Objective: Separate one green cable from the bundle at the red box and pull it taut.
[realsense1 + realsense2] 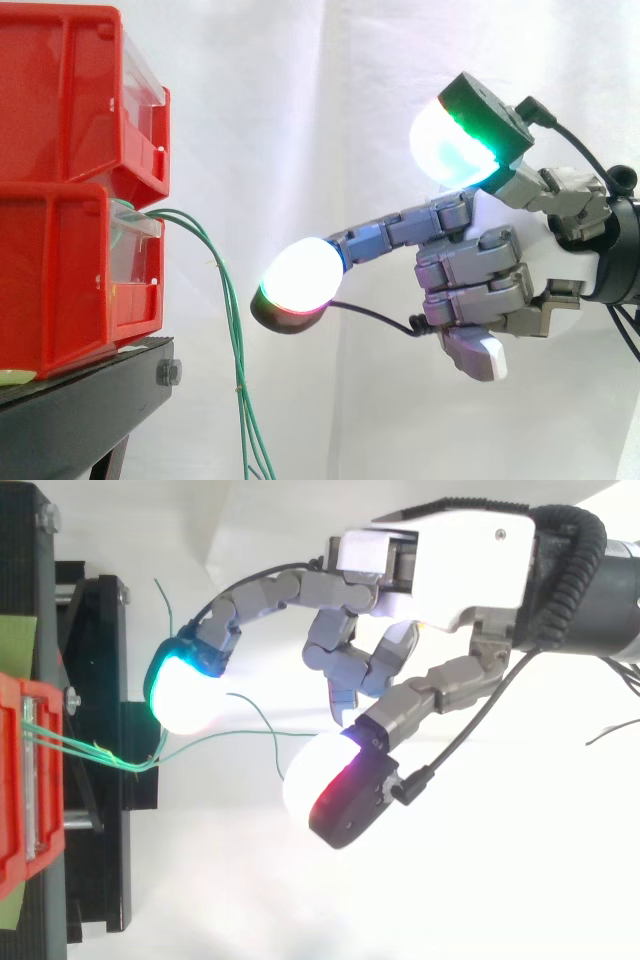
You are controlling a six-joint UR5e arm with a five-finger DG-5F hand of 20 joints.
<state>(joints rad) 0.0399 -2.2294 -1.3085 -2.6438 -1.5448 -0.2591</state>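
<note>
Two red boxes are stacked at the left, the upper [60, 90] on the lower [60, 280]. A bundle of thin green cables [235, 340] leaves the lower box's clear front and hangs down past the stand. In the top view the red box [20, 780] is at the left edge and the cables [100, 752] fan out from it, one strand [230, 735] trailing right beneath the hand. My hand [500, 270] [440, 560] is right of the cables. One straight finger's glowing tip [300, 280] stops just short of them, the thumb pad [450, 140] is raised, and the other fingers are curled. It holds nothing.
The boxes rest on a black stand [90, 400] [100, 630], whose edge lies below the extended fingertip. A white curtain forms the background. A loose green cable end [165, 600] curls up near the stand in the top view.
</note>
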